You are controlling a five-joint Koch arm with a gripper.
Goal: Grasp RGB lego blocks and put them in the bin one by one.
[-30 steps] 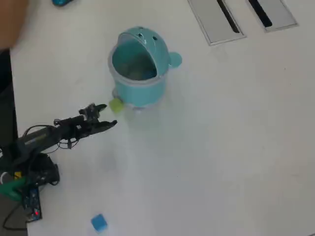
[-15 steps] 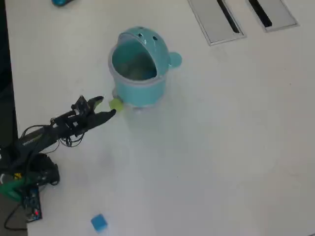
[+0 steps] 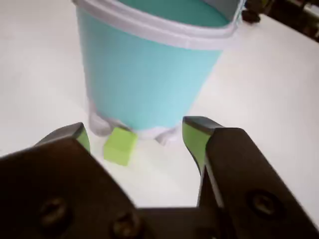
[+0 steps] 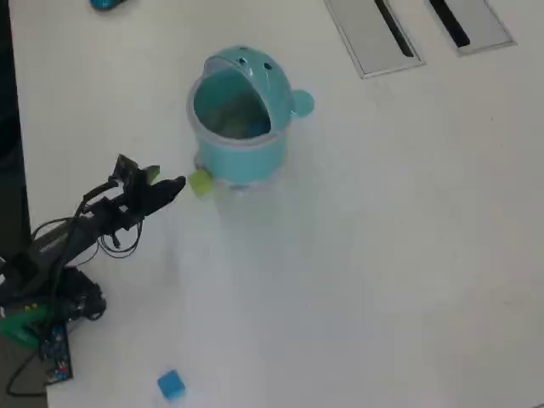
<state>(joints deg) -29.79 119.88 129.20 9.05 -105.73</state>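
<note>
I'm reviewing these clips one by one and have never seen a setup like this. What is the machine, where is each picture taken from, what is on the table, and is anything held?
The machine is a small hobby robot arm on a white table. One picture looks straight down from above; the other comes from a camera riding on the arm's wrist, so the dark shapes at the bottom are its own claw, seen from behind. The claw is open and holds nothing. Just ahead of it lies a yellow-green block, on the table at the foot of a round teal bin. From above, a blue block lies nearer the bottom edge, and grey slotted panels sit at the top. No red block shows.
</note>
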